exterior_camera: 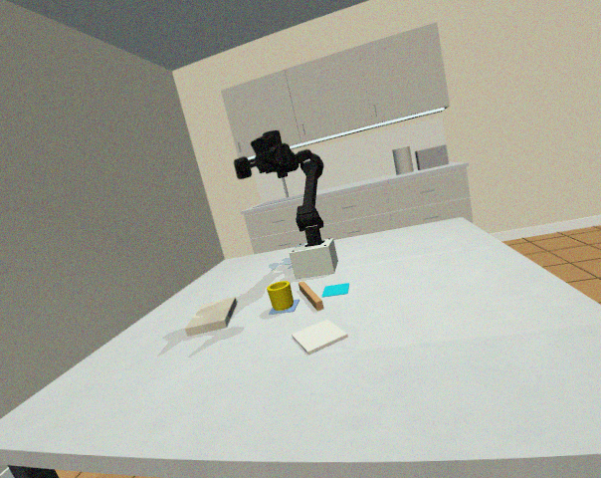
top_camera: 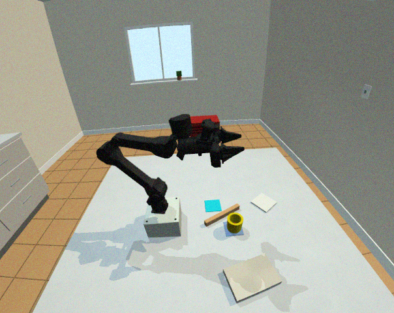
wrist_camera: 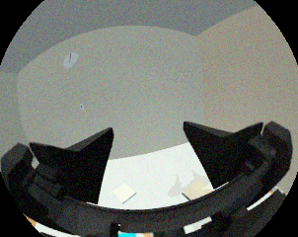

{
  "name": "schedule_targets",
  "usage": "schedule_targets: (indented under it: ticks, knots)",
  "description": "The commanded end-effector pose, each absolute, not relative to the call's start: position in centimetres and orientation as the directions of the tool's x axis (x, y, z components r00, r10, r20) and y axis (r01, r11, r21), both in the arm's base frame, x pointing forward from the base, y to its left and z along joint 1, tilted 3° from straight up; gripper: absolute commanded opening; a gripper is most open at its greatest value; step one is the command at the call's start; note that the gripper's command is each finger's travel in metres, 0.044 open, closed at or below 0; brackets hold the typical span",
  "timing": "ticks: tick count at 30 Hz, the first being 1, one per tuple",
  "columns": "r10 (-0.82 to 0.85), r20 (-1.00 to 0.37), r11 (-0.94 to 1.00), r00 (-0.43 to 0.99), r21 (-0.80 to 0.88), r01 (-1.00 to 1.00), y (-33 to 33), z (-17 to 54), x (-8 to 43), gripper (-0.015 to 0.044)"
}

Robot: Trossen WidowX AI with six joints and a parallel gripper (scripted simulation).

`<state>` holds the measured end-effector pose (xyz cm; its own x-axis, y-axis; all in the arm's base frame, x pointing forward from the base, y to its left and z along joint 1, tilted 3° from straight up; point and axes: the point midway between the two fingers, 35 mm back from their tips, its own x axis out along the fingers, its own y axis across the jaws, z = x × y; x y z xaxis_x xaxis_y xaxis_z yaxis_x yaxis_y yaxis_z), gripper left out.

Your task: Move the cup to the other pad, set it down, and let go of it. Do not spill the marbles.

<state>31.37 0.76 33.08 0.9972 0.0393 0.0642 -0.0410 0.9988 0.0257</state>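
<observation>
Upright, yellow cup (top_camera: 235, 222) (contents unseen) sits on blue pad (top_camera: 228, 233).
</observation>
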Motion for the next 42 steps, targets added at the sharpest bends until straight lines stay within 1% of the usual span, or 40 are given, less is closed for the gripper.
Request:
schedule_targets:
  ticks: [1, 3, 5, 7, 9, 10, 12, 14, 16, 18, 20, 22, 24, 42]
  knots:
    - [0.038, 0.051, 0.999, 0.998, 0.012, -0.038, 0.7, 32.8, 31.5, 0.0374]
    - [0.026, -0.053, 0.995, 0.998, -0.097, -0.031, 0.4, 30.7, 32.8, 0.0321]
    - [0.008, -0.214, 0.964, 0.977, -0.259, -0.064, 0.0, 27.2, 34.4, 0.0269]
    - [-0.01, -0.368, 0.906, 0.93, -0.398, -0.148, -0.5, 23.6, 35.5, 0.0216]
    - [-0.024, -0.513, 0.823, 0.858, -0.497, -0.275, -0.9, 20.1, 36.0, 0.0167]
    - [-0.027, -0.58, 0.773, 0.814, -0.529, -0.351, -1.1, 18.4, 36.1, 0.0167]
    - [-0.027, -0.7, 0.657, 0.714, -0.551, -0.515, -1.1, 15.3, 36.1, 0.0167]
    - [-0.025, -0.802, 0.522, 0.596, -0.519, -0.677, -1.1, 12.3, 35.7, 0.0167]
    - [-0.023, -0.886, 0.371, 0.464, -0.438, -0.819, -1.2, 9.5, 35.0, 0.0167]
    - [-0.02, -0.947, 0.21, 0.319, -0.316, -0.925, -1.2, 6.9, 33.9, 0.0167]
    - [-0.017, -0.986, 0.042, 0.167, -0.168, -0.985, -1.1, 4.6, 32.7, 0.0167]
    - [-0.014, -0.999, -0.086, 0.05, -0.049, -0.995, -0.8, 3.1, 31.7, 0.0167]
    - [-0.013, -1.0, -0.158, -0.016, 0.018, -0.987, -0.7, 2.3, 31.2, 0.0167]
    - [-0.013, -1.0, -0.167, -0.025, 0.026, -0.986, -0.6, 0.7, 31.3, 0.0167]
